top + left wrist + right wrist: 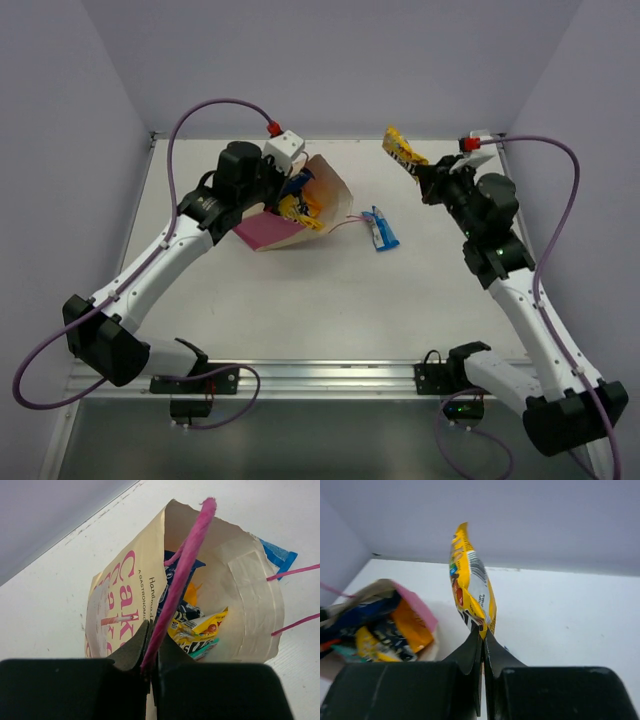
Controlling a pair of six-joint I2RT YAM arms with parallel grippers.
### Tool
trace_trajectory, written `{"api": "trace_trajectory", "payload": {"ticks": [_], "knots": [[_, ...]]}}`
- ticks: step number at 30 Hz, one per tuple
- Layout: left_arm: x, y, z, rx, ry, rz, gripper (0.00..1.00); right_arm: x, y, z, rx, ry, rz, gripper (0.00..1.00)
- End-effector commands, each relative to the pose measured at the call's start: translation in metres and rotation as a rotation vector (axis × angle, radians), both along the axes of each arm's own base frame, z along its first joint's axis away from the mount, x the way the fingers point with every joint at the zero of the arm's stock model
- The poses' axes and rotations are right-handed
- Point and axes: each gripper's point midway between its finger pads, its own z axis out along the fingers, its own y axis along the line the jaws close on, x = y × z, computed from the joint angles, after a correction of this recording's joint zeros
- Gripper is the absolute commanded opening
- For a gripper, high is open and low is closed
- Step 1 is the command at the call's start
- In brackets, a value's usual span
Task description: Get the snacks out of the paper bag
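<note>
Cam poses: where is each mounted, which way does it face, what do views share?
Top external: above and behind, looking down on the table; left arm and right arm show.
Left wrist: looks past the left gripper, shut on a pink handle, into the mouth of the paper bag.
Right wrist: faces the back wall; right gripper shut on a yellow snack.
Shared: the paper bag shows in all three.

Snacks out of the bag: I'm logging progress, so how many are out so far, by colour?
Yellow snack: 1, in the right hand.
Blue snack: 1, on the table beside the bag.
Total: 2 out; others inside the bag, uncounted.
</note>
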Motion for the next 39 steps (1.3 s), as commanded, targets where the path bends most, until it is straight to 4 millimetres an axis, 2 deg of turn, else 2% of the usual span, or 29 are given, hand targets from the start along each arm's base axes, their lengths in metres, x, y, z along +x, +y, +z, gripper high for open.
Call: {"api": "trace_trajectory", "payload": {"ticks": [1,2,3,4,5,7,8,9,10,11,12,14,15,16,17,18,20,21,23,24,26,29,30,31,33,36,37,39], "knots": [[-0.006,-0.004,0.000,-0.010,0.007,-0.044,0.00,0.043,-0.032,-0.071,0.036,0.225,-0.135,0.00],[-0.007,-0.005,0.001,-0.009,0.002,-0.053,0.00,0.060,-0.032,-0.091,0.047,0.275,-0.130,0.00],[-0.008,-0.006,0.000,-0.008,0.007,-0.060,0.00,0.077,-0.042,-0.089,0.069,0.249,-0.141,0.00],[-0.009,-0.007,0.000,-0.009,0.011,-0.070,0.00,0.086,-0.040,-0.096,0.082,0.268,-0.114,0.00],[-0.010,-0.007,0.000,-0.007,0.013,-0.073,0.00,0.107,-0.044,-0.114,0.092,0.311,-0.110,0.00],[-0.011,-0.007,-0.001,-0.011,0.017,-0.071,0.00,0.129,-0.044,-0.124,0.111,0.328,-0.088,0.00],[-0.011,-0.007,-0.001,-0.012,0.022,-0.070,0.00,0.141,-0.043,-0.120,0.119,0.320,-0.072,0.01],[-0.012,-0.008,0.001,-0.018,0.020,-0.073,0.00,0.152,-0.045,-0.142,0.117,0.364,-0.083,0.10],[-0.012,-0.007,0.001,-0.020,0.019,-0.071,0.00,0.156,-0.046,-0.148,0.114,0.384,-0.089,0.21],[-0.012,-0.007,0.002,-0.023,0.020,-0.069,0.00,0.163,-0.049,-0.145,0.110,0.388,-0.113,0.32],[-0.013,-0.007,0.003,-0.025,0.019,-0.070,0.00,0.159,-0.051,-0.156,0.103,0.452,-0.129,0.49],[-0.012,-0.007,0.003,-0.025,0.017,-0.067,0.00,0.149,-0.043,-0.144,0.097,0.442,-0.092,0.61],[-0.012,-0.007,0.003,-0.024,0.018,-0.066,0.00,0.139,-0.027,-0.137,0.087,0.426,-0.049,0.64],[-0.012,-0.006,0.003,-0.021,0.017,-0.064,0.00,0.125,-0.019,-0.110,0.075,0.362,-0.019,0.67],[-0.012,-0.005,0.002,-0.019,0.019,-0.061,0.00,0.111,-0.009,-0.112,0.065,0.364,0.004,0.74],[-0.012,-0.006,0.002,-0.019,0.019,-0.062,0.00,0.094,0.016,-0.104,0.058,0.346,0.073,0.75],[-0.012,-0.004,0.001,-0.015,0.022,-0.058,0.00,0.064,0.045,-0.084,0.061,0.297,0.173,0.75],[-0.012,-0.003,0.001,-0.012,0.021,-0.051,0.00,0.043,0.073,-0.075,0.062,0.265,0.254,0.75],[-0.012,-0.001,0.000,-0.008,0.022,-0.044,0.00,0.023,0.103,-0.070,0.068,0.243,0.341,0.75],[-0.013,-0.002,0.000,-0.009,0.024,-0.043,0.00,0.009,0.128,-0.064,0.075,0.219,0.408,0.75],[-0.012,0.000,-0.001,-0.010,0.027,-0.032,0.00,-0.006,0.156,-0.072,0.101,0.241,0.473,0.72],[-0.012,0.000,-0.002,-0.020,0.033,-0.023,0.00,-0.004,0.178,-0.080,0.135,0.248,0.488,0.67],[-0.013,0.000,0.000,-0.027,0.032,-0.022,0.00,-0.002,0.191,-0.094,0.133,0.274,0.506,0.66],[-0.013,-0.001,0.000,-0.036,0.034,-0.021,0.00,-0.002,0.198,-0.099,0.149,0.291,0.514,0.66],[-0.014,-0.002,0.001,-0.042,0.035,-0.023,0.00,-0.003,0.216,-0.114,0.153,0.304,0.546,0.66],[-0.016,-0.001,0.003,-0.053,0.032,-0.020,0.00,-0.007,0.237,-0.126,0.152,0.307,0.578,0.67],[-0.016,-0.002,0.003,-0.056,0.033,-0.020,0.00,-0.005,0.243,-0.138,0.144,0.323,0.577,0.68],[-0.016,-0.002,0.004,-0.059,0.033,-0.022,0.00,-0.004,0.252,-0.140,0.158,0.311,0.591,0.72]]}}
